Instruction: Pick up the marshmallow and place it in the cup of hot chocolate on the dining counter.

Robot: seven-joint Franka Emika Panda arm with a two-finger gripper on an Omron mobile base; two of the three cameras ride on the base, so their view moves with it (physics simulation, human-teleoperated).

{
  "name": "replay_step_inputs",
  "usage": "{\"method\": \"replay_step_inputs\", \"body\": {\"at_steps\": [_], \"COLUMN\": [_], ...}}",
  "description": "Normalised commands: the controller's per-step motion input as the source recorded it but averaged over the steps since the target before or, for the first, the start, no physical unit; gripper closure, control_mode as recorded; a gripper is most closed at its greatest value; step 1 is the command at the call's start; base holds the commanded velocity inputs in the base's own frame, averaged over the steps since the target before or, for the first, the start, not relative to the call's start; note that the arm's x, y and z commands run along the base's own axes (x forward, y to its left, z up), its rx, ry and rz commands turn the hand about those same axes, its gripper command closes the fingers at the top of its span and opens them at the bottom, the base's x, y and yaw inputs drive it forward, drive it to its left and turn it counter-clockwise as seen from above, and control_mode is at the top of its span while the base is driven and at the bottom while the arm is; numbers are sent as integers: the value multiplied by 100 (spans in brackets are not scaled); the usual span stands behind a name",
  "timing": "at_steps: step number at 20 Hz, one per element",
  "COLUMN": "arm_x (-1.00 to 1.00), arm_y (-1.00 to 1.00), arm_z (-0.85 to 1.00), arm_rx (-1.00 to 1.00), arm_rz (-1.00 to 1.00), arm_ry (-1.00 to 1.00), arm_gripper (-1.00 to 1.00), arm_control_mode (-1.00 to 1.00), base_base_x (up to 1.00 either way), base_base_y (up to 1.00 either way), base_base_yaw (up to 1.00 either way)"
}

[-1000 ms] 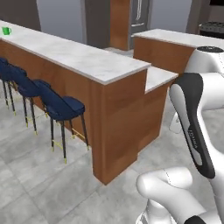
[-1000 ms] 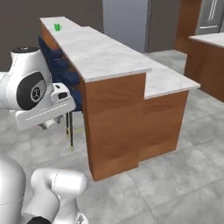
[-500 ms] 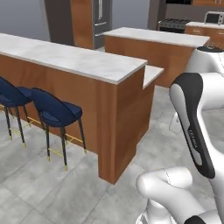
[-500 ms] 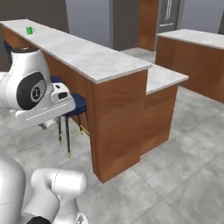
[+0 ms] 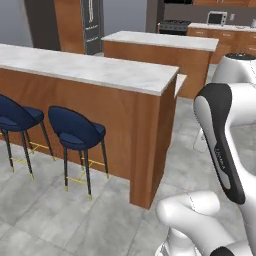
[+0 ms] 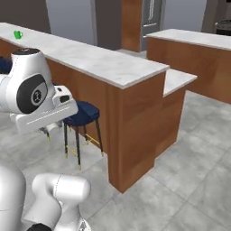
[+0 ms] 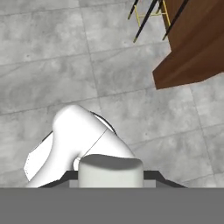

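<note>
The cup of hot chocolate [image 6: 18, 34] sits at the upper left of the right base view, far along the dining surface [image 6: 103, 63]. I can make out the marshmallow, held in the tool. By my judgement the marshmallow is already grasped; placing it in the cup remains.

We see the dining counter [image 5: 107, 72] topped in smooth white grey-veined marble over matt brown wood panels. At 9 o'clock, the stools [image 5: 76, 134] look upholstered in navy cloth on thin dark legs with brassy metal footrests. The floor [image 7: 65, 65] is mottled grey stone tile. The cup of hot chocolate [image 6: 17, 34] looks glossy green.
</note>
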Motion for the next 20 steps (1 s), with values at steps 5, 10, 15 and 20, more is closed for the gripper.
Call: {"method": "replay_step_inputs", "body": {"at_steps": [5, 10, 15, 20], "arm_x": [0, 0, 0, 0], "arm_y": [0, 0, 0, 0], "arm_z": [0, 0, 0, 0], "arm_rx": [0, 0, 0, 0], "arm_rz": [0, 0, 0, 0], "arm_ry": [0, 0, 0, 0], "arm_gripper": [100, 100, 100, 100], "arm_control_mode": [100, 100, 100, 100], "base_base_x": [32, 36, 40, 40], "base_base_y": [100, 100, 100, 100], "base_base_yaw": [-30, -30, -30, -31]}}
